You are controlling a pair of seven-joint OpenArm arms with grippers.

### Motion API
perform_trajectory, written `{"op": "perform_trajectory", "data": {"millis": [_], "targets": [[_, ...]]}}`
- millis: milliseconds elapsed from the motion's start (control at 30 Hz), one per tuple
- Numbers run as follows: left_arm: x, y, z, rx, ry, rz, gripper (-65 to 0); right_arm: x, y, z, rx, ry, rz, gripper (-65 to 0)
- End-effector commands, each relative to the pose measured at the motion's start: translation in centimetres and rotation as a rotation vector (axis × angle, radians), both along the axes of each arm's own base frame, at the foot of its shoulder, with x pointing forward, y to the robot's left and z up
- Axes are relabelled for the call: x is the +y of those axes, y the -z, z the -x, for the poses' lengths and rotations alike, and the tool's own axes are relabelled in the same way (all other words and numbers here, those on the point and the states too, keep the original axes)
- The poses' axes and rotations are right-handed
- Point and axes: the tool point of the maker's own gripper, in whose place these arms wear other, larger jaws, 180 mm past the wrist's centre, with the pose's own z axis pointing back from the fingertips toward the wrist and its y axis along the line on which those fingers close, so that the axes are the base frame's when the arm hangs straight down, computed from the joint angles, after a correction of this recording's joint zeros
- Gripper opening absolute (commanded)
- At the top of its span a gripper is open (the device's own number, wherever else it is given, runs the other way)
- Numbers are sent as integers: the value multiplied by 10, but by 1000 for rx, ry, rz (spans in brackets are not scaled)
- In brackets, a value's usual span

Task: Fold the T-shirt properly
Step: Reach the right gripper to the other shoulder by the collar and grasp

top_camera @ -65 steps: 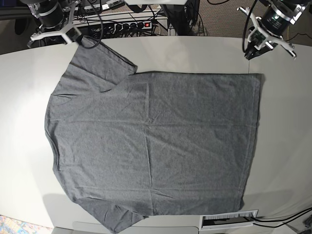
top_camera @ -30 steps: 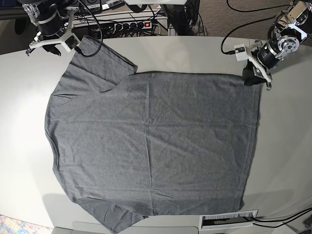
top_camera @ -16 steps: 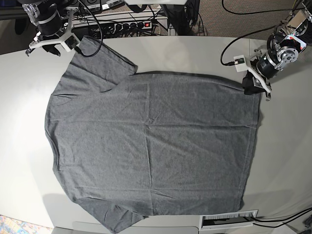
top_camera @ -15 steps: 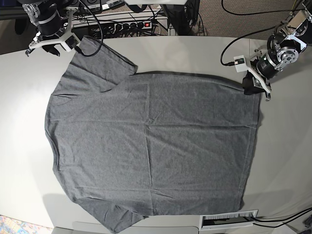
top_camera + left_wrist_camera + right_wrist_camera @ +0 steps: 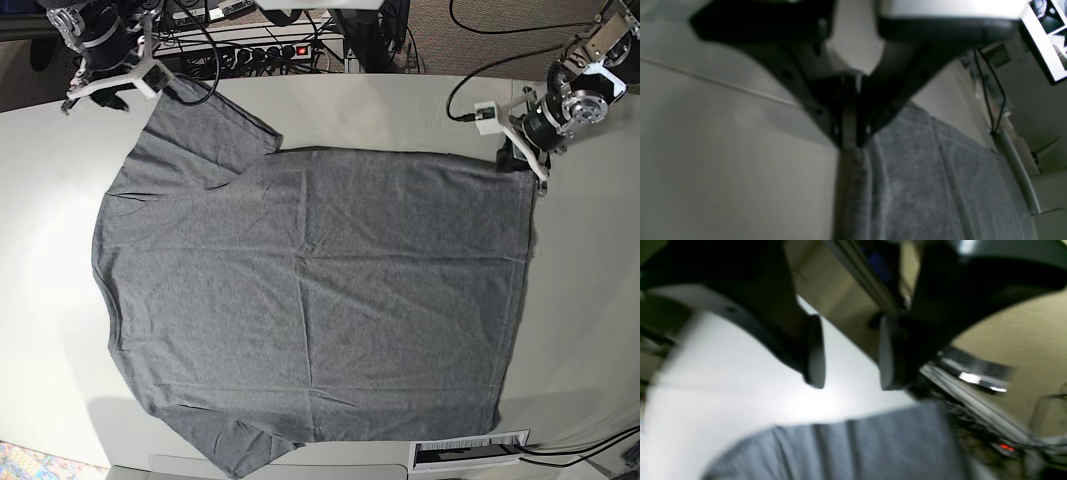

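A grey T-shirt (image 5: 310,290) lies spread flat on the white table (image 5: 420,110), with its collar to the left and its hem to the right. My left gripper (image 5: 516,158) is shut on the far hem corner. In the left wrist view the gripper (image 5: 848,141) has its jaws pressed together on the shirt's edge (image 5: 923,186). My right gripper (image 5: 108,88) is open beside the far sleeve (image 5: 205,115). In the right wrist view the gripper (image 5: 850,373) hangs open well above the table beside the sleeve (image 5: 857,450), holding nothing.
A power strip (image 5: 285,48) with a red light and loose cables lie behind the table's back edge. A white strip (image 5: 470,450) lies at the front edge near the shirt's near hem corner. A cable (image 5: 470,90) runs to the left arm.
My left gripper came down from above the table to the far hem corner and shut on it, tugging the corner slightly. My right gripper shifted a little sideways near the sleeve.
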Motion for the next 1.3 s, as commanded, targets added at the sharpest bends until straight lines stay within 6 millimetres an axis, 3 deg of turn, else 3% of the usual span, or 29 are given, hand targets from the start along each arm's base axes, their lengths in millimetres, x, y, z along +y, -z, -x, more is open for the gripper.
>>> {"op": "perform_trajectory", "data": {"millis": [0,233,367,600,700,1000,1267], "targets": [[-1,8,23,91,34,-11,-650,5,-6,-3,-19,-27,-9,-369],[-16,6,50,120,72,9,-650,26,1,7,49,-110,-100,-369],[-18,6,51,121,74,13,-650,35,5,8,60,-138,-135,-369],[-19,5,51,121,76,17,-650,30,54,16,176,-140,-141,-369],[-19,5,51,122,76,17,-650,35,65,18,200,-165,-123,-341],[-19,5,51,124,75,21,-650,36,65,14,187,-169,-103,-329],[-20,5,52,124,78,24,-650,29,65,-4,142,-174,-69,-330]]}}
